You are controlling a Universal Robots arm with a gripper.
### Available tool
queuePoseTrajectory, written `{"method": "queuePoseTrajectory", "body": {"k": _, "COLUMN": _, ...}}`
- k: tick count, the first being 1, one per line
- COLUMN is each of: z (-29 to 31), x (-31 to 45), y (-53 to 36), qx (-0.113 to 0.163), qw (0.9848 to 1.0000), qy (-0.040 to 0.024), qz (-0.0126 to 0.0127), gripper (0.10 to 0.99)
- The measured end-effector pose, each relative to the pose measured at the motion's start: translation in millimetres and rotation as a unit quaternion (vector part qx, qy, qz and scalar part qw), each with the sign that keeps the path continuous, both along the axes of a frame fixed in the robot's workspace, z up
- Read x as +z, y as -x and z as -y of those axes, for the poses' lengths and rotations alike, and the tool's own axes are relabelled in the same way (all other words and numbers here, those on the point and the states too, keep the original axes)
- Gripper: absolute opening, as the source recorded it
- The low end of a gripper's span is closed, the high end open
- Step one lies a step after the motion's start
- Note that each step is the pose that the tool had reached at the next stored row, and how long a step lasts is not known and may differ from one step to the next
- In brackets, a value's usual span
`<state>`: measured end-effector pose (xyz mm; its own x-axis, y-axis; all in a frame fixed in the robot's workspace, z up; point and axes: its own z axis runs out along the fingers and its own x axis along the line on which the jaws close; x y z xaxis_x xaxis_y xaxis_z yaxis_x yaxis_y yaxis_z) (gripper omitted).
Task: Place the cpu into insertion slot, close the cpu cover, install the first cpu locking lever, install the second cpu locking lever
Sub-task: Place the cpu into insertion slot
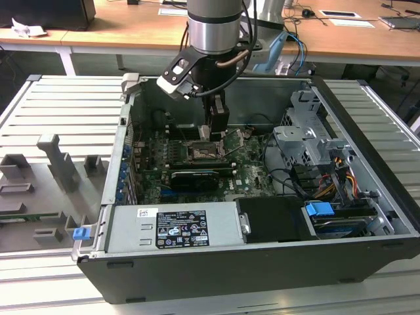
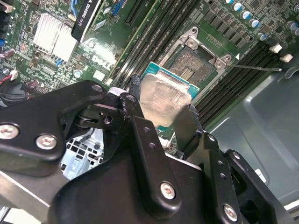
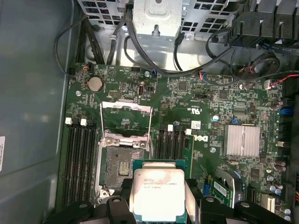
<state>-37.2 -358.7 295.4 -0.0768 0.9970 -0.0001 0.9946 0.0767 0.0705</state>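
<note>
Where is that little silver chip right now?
In both wrist views the cpu is clamped between the black fingers, by the edge of the open insertion slot on the green motherboard, not yet seated in it.

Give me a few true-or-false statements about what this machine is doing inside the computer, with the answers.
1. The gripper holds the small flat square silvery chip. True.
2. The chip already sits in the square black socket. False: the socket is empty and the chip is in the gripper.
3. The thin silver metal frame cover is shut over the socket. False: it stands open.
4. The dark computer case is open, its green motherboard exposed. True.
</note>
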Motion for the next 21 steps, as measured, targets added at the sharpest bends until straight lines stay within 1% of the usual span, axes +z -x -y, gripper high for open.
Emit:
{"method": "queuePoseTrajectory", "body": {"k": 17, "z": 0.0, "x": -5.8, "y": 0.0, "qx": 0.000, "qw": 1.0000, "qy": 0.0000, "qz": 0.0000, "gripper": 0.525}}
{"method": "queuePoseTrajectory", "body": {"k": 21, "z": -1.0, "x": -7.7, "y": 0.0, "qx": -0.006, "qw": 1.0000, "qy": -0.0002, "qz": 0.0001, "gripper": 0.525}}
